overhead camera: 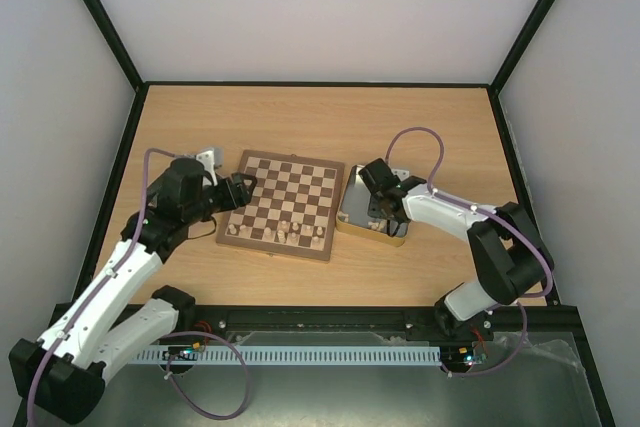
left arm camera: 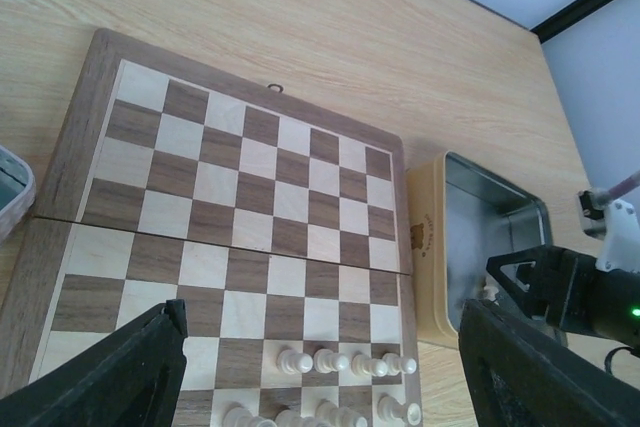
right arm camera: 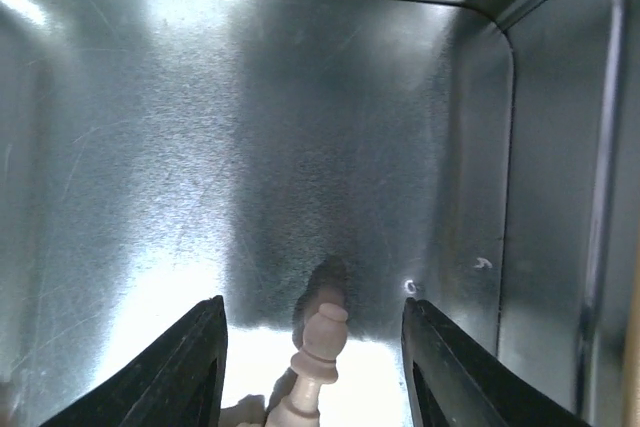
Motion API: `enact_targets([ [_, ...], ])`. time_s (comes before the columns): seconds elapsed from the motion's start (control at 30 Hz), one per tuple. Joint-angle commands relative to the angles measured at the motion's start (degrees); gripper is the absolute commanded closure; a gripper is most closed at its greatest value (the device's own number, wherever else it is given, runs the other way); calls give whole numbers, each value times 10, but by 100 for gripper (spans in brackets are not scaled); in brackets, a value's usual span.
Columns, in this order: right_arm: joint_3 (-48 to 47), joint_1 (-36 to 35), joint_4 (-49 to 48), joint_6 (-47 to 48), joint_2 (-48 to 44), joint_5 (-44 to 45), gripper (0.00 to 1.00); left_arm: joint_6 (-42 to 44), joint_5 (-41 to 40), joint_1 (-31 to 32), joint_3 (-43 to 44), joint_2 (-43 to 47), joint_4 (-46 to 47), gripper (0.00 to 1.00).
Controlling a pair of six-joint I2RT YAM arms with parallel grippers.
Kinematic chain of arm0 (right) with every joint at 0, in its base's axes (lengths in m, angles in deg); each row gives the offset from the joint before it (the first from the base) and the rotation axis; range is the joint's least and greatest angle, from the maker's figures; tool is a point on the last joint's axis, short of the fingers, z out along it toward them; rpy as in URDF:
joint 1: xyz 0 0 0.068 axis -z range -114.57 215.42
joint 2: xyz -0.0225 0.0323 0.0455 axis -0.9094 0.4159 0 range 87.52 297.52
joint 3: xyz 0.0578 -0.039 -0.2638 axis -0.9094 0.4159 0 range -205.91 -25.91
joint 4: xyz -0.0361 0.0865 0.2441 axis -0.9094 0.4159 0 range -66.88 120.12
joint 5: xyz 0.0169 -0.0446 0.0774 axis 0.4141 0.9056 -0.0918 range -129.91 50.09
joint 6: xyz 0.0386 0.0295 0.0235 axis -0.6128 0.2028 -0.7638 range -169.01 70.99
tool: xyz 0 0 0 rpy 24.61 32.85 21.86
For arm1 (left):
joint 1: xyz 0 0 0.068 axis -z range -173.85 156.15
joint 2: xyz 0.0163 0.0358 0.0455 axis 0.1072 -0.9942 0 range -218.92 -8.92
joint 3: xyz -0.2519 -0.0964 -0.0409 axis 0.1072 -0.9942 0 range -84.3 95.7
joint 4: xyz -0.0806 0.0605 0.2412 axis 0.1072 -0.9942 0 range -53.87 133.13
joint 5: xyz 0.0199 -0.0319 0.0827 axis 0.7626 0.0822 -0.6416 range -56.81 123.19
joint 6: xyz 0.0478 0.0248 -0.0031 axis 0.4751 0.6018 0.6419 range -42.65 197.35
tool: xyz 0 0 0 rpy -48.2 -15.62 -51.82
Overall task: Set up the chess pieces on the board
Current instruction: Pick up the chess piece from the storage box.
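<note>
Chess pieces stand in two short rows at the lower edge of the board in my left wrist view. Another pale piece sits in the tin, bottom centre, between the fingers of my right gripper, which is spread wide. My left gripper hangs wide too. I judge this the picking step: next I close on the piece's neck and lift straight.

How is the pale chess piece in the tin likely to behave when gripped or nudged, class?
Probably light: the pale piece looks like small turned wood. Its rounded, waisted profile could slip or twist in the right gripper. On the smooth, shiny tin floor it may slide or roll if nudged.
</note>
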Motion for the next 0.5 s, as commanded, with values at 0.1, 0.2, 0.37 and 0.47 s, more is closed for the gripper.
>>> enact_targets([
  [0.1,-13,3,6,-28,15,-41,52,12,-14,-3,20,-43,24,23],
  [0.2,-25,6,21,-44,22,-37,52,10,-32,-3,25,-70,51,24],
  [0.37,-81,9,86,-40,51,-26,52,-9,-56,-3,29,-119,91,25],
  [0.47,-76,12,102,-42,49,-13,53,-21,-56,-3,12,-129,120,25],
])
